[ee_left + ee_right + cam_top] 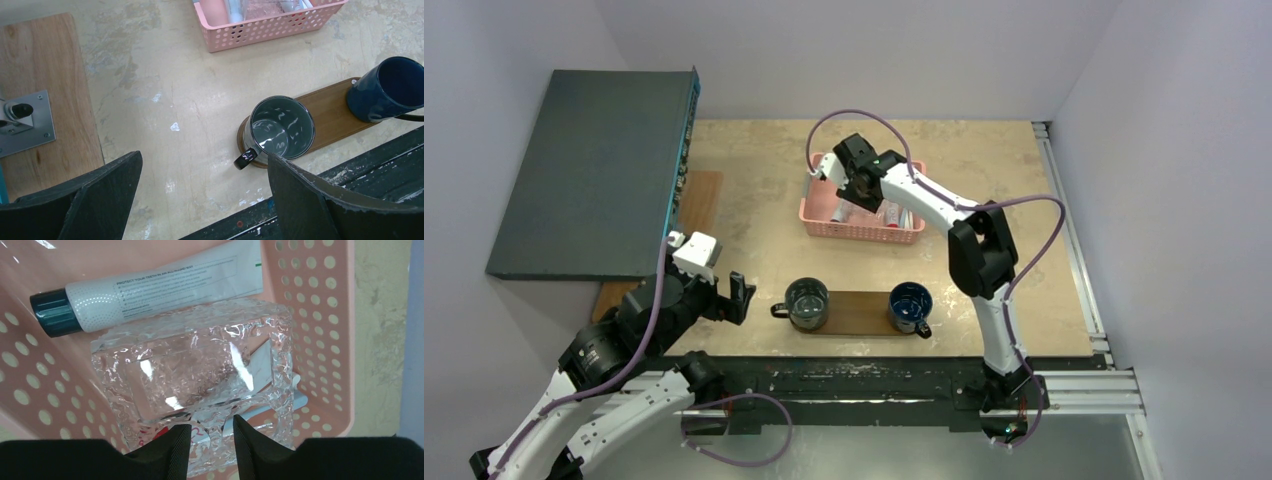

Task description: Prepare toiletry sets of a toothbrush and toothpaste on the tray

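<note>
**Right claw** (211,424) — jaws narrow, reaching inside the pink basket (320,315). The crinkled rim of a clear box (190,365) sits between its tips; whether they grip it cannot be told. Beyond the box, farther from this claw, a white toothpaste tube (165,287) lies in the basket, its dark cap towards the claw's left. A pale blue and white shape (300,402) shows under the box, ahead and to the right of the tips, too distorted to name.

**Left claw** (204,159) — jaws wide, nothing between them, hovering above the table (165,90). Ahead and to its right lies the dark wooden tray (332,110). It carries a grey mug (281,127) at the end nearer the claw and a blue mug (387,87) at the farther end, both upright. The basket stands farther ahead of this claw, apart from the tray.
</note>
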`<action>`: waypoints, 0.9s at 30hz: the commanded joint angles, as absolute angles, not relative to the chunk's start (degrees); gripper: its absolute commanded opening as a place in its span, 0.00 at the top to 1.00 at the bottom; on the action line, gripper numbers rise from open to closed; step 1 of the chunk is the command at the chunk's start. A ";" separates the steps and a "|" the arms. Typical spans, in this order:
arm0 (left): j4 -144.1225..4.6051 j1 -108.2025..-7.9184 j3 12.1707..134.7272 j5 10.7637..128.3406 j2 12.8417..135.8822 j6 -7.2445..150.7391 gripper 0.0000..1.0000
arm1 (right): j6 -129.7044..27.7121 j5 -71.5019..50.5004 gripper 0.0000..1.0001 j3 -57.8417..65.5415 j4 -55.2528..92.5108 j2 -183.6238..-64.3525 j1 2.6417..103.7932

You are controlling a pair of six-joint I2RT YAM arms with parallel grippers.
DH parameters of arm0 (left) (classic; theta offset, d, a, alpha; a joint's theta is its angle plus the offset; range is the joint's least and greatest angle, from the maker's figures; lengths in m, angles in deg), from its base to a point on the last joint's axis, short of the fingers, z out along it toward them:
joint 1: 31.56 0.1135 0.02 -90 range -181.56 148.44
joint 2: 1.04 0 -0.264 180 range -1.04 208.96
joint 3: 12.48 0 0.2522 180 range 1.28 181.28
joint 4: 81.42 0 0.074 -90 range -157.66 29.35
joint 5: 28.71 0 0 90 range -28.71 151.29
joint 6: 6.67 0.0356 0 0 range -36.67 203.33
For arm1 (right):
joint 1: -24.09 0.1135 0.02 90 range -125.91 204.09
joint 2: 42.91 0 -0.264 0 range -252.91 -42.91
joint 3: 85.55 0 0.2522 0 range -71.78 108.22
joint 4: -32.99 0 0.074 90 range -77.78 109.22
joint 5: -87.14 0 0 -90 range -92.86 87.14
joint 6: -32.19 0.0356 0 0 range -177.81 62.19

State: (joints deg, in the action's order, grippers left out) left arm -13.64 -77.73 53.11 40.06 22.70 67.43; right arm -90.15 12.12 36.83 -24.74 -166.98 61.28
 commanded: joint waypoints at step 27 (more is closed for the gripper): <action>-15.18 -77.54 53.03 39.68 22.41 66.80 0.04 | -70.09 24.12 1.00 31.92 -17.17 -151.55 64.02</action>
State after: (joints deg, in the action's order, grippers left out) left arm -13.61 -77.71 53.11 40.04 22.70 67.43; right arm -76.60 20.39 32.51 -21.62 -157.38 63.90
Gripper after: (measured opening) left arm 0.956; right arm 0.170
